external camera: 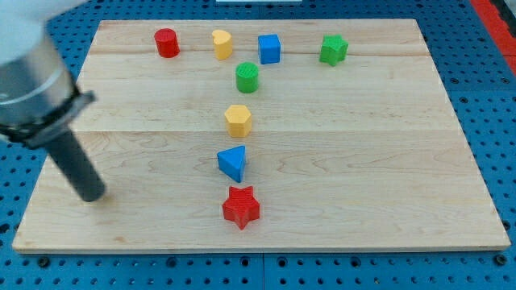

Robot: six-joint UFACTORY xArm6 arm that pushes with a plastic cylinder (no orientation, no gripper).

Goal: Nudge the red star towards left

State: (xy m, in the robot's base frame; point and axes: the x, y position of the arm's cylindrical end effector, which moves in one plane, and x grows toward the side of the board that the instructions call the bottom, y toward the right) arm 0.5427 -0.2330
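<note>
The red star (pixel 241 207) lies near the view's bottom, at the middle of the wooden board (pixel 363 161). A blue triangular block (pixel 233 163) sits just above it. My tip (pixel 93 196) is moving quickly just over the board far to the view's left of the red star, at about the same height in the view. The dark rod rises from the tip up and to the left into the arm's grey body. Nothing touches the red star.
A yellow hexagonal block (pixel 238 120) and a green cylinder (pixel 247 78) lie above the blue block. Along the top are a red cylinder (pixel 166 43), a yellow block (pixel 222 44), a blue cube (pixel 269 49) and a green block (pixel 332 50).
</note>
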